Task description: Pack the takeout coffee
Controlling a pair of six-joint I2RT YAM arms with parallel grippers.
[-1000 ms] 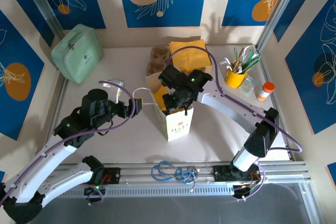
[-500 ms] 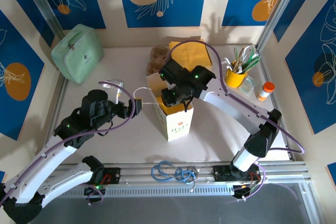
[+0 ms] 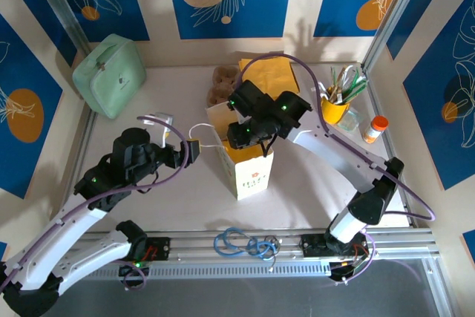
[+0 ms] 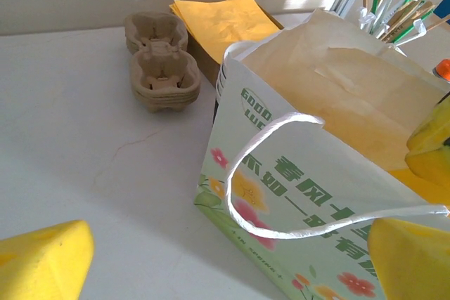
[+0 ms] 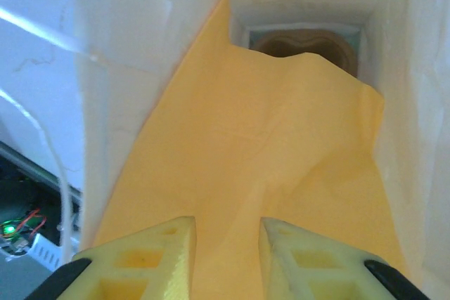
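**Takeout coffee:** its place cannot be told. If it is in the paper bag (image 3: 252,174), which stands upright at the middle of the worktop (image 3: 304,200), it lies under the yellow sheet (image 5: 253,159) that slopes down the bag's inside. A brown rounded shape (image 5: 302,42) peeks out past the sheet's far edge at the bottom, too dim to name.

**Right gripper** (image 5: 226,233): it hangs at the bag's mouth with its fingers a little apart. The sheet lies below the gap, apparently not pinched.

**Left gripper** (image 3: 190,152): its fingers are spread wide beside the bag. The white handle (image 4: 229,184) runs out to one finger, but whether it is hooked there is cut off at the frame edge.

**Progress:** the packing looks late, with the sheet already inside. Whether the cup is in the bag remains unconfirmed. Freeing the handle and clearing both arms probably remain.
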